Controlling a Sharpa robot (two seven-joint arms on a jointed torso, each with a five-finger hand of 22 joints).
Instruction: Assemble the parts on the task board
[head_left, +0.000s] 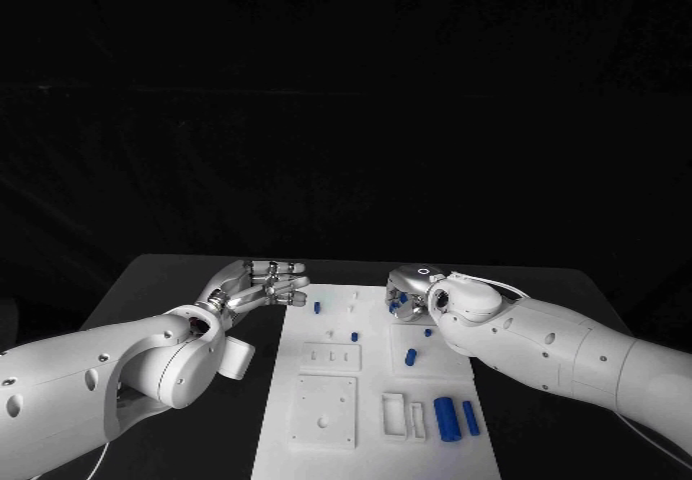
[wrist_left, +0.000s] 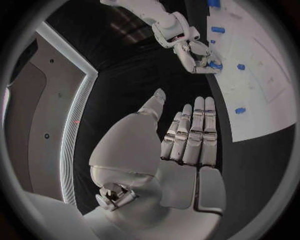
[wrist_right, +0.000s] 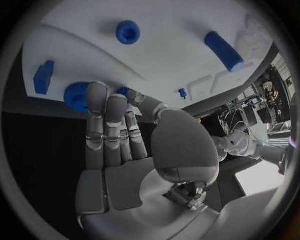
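task board (head_left: 378, 400) lies flat at the middle of the black table (head_left: 173, 280), with blue parts scattered on it. left hand (head_left: 260, 283) hovers just off the board's left edge, fingers straight and apart, holding nothing. right hand (head_left: 408, 295) reaches over the far right of the board, fingertips (wrist_right: 97, 95) at a blue round part (wrist_right: 78, 97); whether it grips the part cannot be told. risk: a shallow fingertip hold could let the part slip or roll; fingers could nudge neighbouring parts

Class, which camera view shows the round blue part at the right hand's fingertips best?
The right wrist view: the round blue part sits close and large by the right hand. The left wrist view shows a blue speck there; the head view hides it behind the hand.
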